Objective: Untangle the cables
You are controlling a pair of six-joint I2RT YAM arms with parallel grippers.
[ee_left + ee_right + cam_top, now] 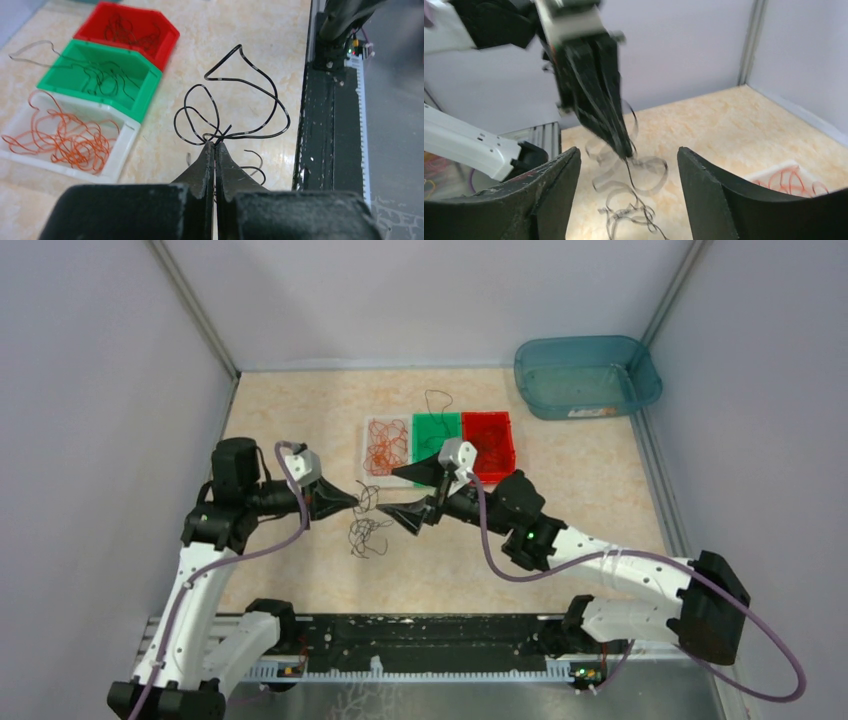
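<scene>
In the left wrist view my left gripper is shut on a looping black cable lifted above the table. Seen from the top, the left gripper holds that cable over a dark tangle of cables lying on the table. My right gripper faces it from the right, jaws open and holding nothing. The right wrist view shows the right gripper open around the left fingers, with the blurred tangle below.
Behind the grippers stand three bins: a white bin with orange cables, a green bin with dark cables, one trailing over its far rim, and a red bin with dark cables. A blue tub sits at the back right. The black rail runs along the near edge.
</scene>
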